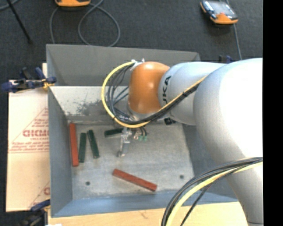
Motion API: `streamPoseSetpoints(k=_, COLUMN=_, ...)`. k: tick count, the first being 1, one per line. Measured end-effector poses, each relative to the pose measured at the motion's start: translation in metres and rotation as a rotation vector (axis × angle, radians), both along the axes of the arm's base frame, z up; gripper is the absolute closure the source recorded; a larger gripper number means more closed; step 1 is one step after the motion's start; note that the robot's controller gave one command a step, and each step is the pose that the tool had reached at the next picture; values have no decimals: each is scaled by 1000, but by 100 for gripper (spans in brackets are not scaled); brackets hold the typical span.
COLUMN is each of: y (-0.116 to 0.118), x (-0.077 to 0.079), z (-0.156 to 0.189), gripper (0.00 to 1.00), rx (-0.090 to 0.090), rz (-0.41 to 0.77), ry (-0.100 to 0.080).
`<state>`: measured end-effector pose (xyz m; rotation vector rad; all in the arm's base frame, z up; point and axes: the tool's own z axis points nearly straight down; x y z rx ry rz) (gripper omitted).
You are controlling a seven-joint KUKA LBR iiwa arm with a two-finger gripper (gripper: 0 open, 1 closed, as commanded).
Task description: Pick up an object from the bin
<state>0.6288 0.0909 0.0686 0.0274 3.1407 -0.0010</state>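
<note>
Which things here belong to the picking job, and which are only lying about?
Job: claw; bin; green stick by the claw; two left green sticks; left red stick; front red stick.
Lying about: two orange devices outside the bin.

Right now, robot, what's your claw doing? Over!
Gripper low over middle of bin. Dark green stick nearest, just beside it toward the back. Red stick apart, toward the front. Nothing blocking.
</note>
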Motion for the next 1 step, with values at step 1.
streamPoseSetpoints(k=1, y=-1, x=1, z=1, gripper=0, rx=0, rz=-2, ry=-3)
